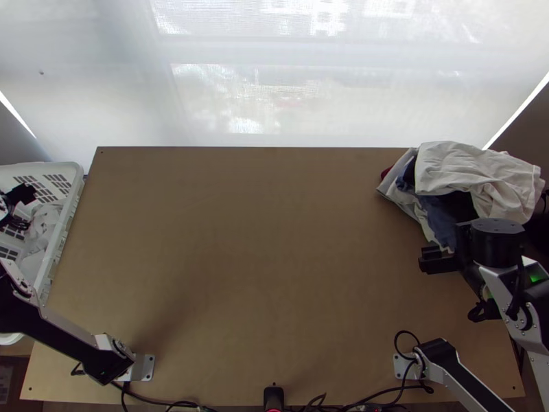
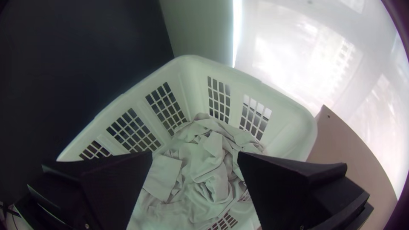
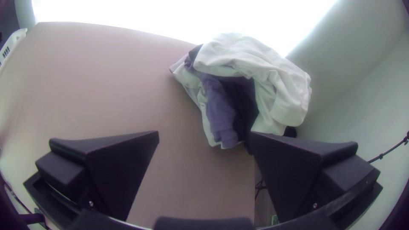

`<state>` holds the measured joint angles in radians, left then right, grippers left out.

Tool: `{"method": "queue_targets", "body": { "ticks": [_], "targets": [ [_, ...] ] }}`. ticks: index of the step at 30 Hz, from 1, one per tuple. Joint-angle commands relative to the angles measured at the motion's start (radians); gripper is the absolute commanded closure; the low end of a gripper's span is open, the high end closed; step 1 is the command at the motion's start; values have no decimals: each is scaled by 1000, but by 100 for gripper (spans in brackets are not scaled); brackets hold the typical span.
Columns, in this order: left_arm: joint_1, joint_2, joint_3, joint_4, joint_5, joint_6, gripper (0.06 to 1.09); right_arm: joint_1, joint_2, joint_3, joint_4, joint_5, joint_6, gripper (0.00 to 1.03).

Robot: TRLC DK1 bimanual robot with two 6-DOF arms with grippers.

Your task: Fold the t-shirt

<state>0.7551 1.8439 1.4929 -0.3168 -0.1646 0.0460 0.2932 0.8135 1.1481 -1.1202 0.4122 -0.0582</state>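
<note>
My left fingers (image 1: 26, 194), black, flat and broad, are above a white plastic basket (image 1: 60, 230) with latticed sides, just beside the left edge of the light brown wooden surface (image 1: 261, 254). In my left wrist view, these fingers (image 2: 281, 183) stand wide apart, with bunched pale cloth (image 2: 208, 170) lying down in the basket, its folds loose and overlapping. My right fingers (image 1: 439, 264), also black, flat and broad, are over the right side of the surface, near the near side of a crumpled heap of clothes. From my right wrist view, these fingers (image 3: 289, 170) are also spread wide. The heap lies at the far right corner of the surface and reaches past its right edge: a rumpled white cloth (image 1: 453, 168) is draped on top, with a blue-grey cloth (image 1: 439, 216) and a very dark cloth (image 3: 240, 96) showing beneath it, and a bit of red cloth (image 1: 386, 172) at its left side. I cannot tell which piece is the t-shirt, in the heap or in the basket. A sheer white screen (image 1: 206, 103) stands beyond the far edge.
</note>
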Motion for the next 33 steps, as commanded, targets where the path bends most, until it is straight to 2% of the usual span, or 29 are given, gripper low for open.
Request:
{"method": "queue_targets", "body": {
  "ticks": [1,4,10,16,26,33],
  "targets": [
    [33,334,199,-15,10,-48,11,-6,19,19,-79,0,-29,5],
    [38,443,277,-24,10,-90,11,-12,15,15,-121,0,-54,5],
    [39,678,550,-174,10,-163,11,-55,1,4,-182,0,-60,5],
    [27,857,767,-232,10,-187,11,-103,-7,6,-259,-1,-60,5],
    [-8,969,785,-206,7,-199,11,-192,-17,21,-285,-4,-61,5],
    [-13,997,785,-179,0,-247,23,-221,-22,30,-288,-4,-63,5]
  ]
}}
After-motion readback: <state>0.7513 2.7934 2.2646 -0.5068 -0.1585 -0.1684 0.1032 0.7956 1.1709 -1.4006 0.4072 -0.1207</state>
